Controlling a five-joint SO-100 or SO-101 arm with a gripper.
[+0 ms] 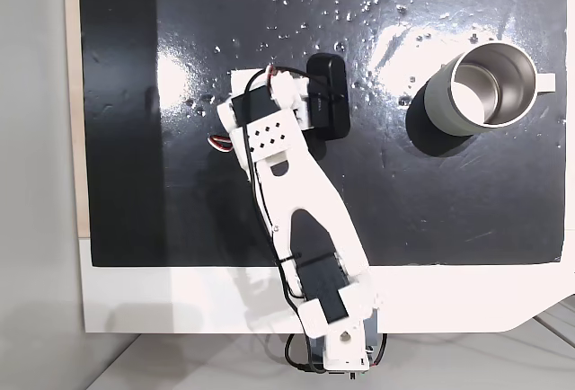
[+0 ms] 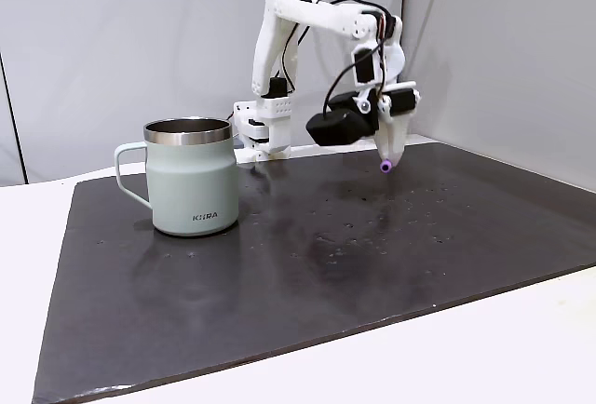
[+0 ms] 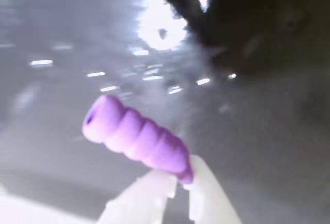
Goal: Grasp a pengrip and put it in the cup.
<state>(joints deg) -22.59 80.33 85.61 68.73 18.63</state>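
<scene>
The light-purple ribbed pengrip (image 3: 136, 139) sticks out up and to the left from between my white fingertips (image 3: 203, 195) in the wrist view. My gripper (image 3: 178, 180) is shut on its lower end. From the side, the gripper (image 2: 386, 162) hangs above the black mat with the purple pengrip (image 2: 385, 166) poking out below its tips. The grey-green cup (image 2: 191, 178) stands upright to the left there, well apart from the gripper. Seen from above, the cup (image 1: 481, 89) with its steel inside sits at the right, and the arm's wrist (image 1: 269, 125) covers the gripper.
A glossy black mat (image 2: 326, 274) covers most of the white table (image 1: 180, 300), with bright light glare and small specks on it. The arm's base (image 1: 337, 336) sits at the table's near edge in the top-down fixed view. A grey wall (image 2: 503, 50) stands behind.
</scene>
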